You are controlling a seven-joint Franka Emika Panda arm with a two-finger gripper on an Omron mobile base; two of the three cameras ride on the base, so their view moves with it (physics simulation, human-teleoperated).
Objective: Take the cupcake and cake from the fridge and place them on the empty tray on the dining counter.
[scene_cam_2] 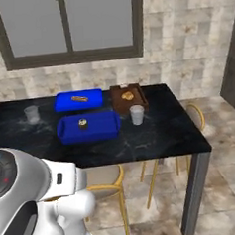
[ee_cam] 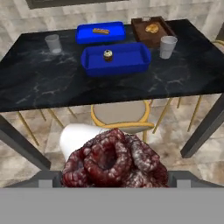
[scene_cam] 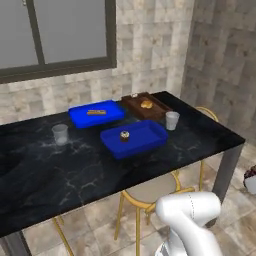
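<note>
Hand view, entry, risk sheet.

- Item 1: the cake (ee_cam: 113, 158), dark w/ reddish top, sat btwn the gripper (ee_cam: 113, 177) tips, low in frame, over bare floor and short of the dining counter (ee_cam: 43, 85). Jaws stood wide around it; it appeared gripped, though contact pts were hidden by the cake itself.
- Item 2: the cupcake (ee_cam: 107, 54), already inside the tray (ee_cam: 118, 69), left of tray ctr.
- Item 3: the tray, blue, lay approx. mid-counter, well back from the near edge.
- Item 4: a glass (ee_cam: 167, 46) stood just beside the tray's right end, toward the counter's far right corner. A second glass (ee_cam: 53, 43) stood near the far left, well apart from the tray.
- Item 5: blue tray w/ bread stick (ee_cam: 100, 31) and dark brown tray (ee_cam: 151, 30) sat along the far edge.
- Item 6: stool (ee_cam: 120, 116) was tucked under the near edge.

Risks, as judged:
- Soft, wide load in a wide grip; a jolt in transit could shed it onto the floor.
- A low approach could clip the near counter edge or the stool.
- A reach drifting right could topple the glass by the tray.
- A drop left of ctr would land on the cupcake; the right half of the tray was free.
- Wrong-tray error was poss., the two blue trays being alike.
</note>
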